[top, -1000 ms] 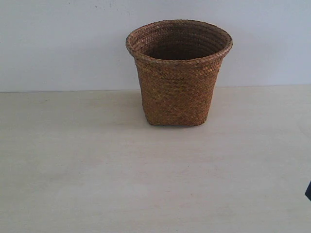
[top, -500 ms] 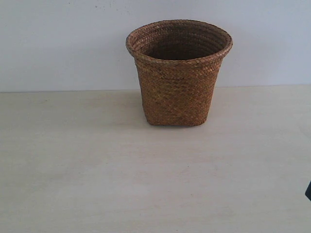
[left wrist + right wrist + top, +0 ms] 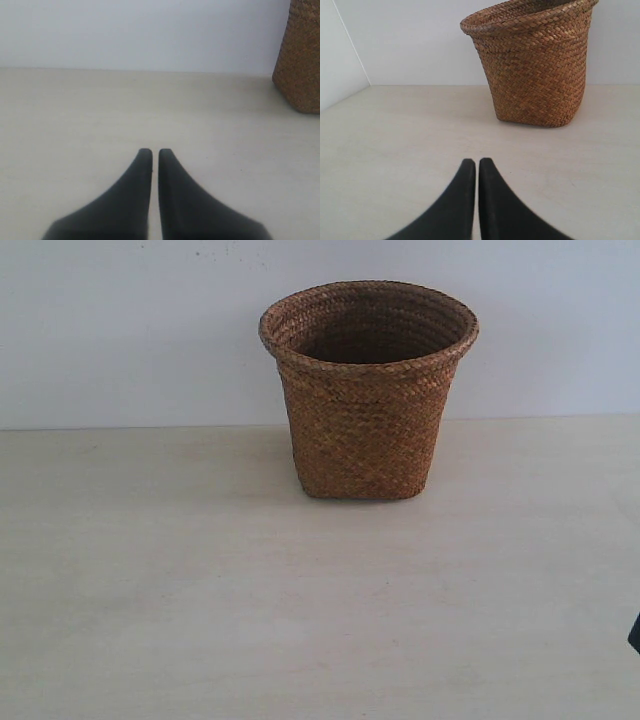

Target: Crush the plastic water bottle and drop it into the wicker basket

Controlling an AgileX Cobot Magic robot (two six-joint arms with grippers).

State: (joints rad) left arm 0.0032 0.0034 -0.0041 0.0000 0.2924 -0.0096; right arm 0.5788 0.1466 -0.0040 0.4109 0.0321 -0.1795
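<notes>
Judging by what's shown, progress can't be called either way: the plastic water bottle isn't seen anywhere and may be hidden inside the wicker basket [image 3: 368,400], which is parked at 12 o'clock on the table [image 3: 200,590]. Both the left gripper [image 3: 155,152] and the right gripper [image 3: 477,162] are pinched nearly together, with nothing held.

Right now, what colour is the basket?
The wicker basket is brown, woven; clearest in right wrist view.

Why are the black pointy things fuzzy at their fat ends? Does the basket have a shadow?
Left wrist view: the left gripper blurs toward its base, probably too near the lens. Right wrist view: the right gripper likewise. Exterior view: the wicker basket casts a faint, soft shadow at its foot.
</notes>
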